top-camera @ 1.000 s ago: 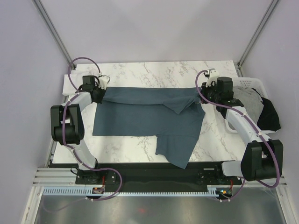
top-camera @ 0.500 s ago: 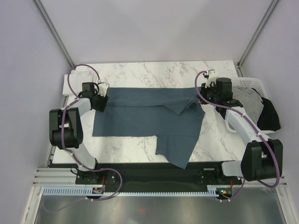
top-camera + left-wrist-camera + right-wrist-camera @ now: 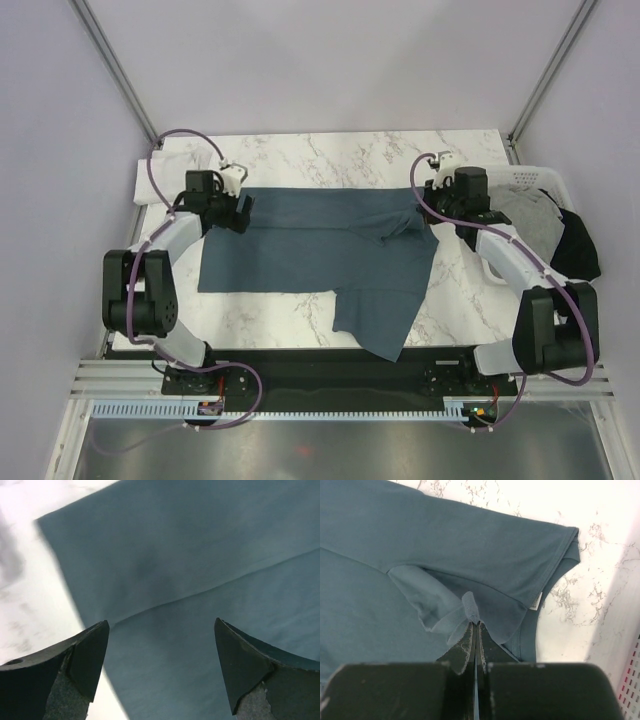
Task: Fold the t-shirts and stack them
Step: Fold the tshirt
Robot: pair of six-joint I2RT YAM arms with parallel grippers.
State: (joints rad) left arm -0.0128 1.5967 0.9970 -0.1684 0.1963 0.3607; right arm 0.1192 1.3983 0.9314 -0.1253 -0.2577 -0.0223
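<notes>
Marble table (image 3: 330,150), slate-blue t-shirt (image 3: 310,250) overhanging near edge, right hand (image 3: 474,624) pinching fold

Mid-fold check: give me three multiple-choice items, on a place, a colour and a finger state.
1. The white plastic slatted basket sits at: A the right edge of the marble table; B its left edge; C between the arm bases.
2. The cloth t-shirt spread on that table is: A white; B dark slate-blue; C red.
3. The right arm's fingers are: A wide open; B shut on a pinch of that t-shirt; C out of view.
1 A: the top view shows it there. 2 B: all views agree. 3 B: the right wrist view shows cloth clamped.
</notes>
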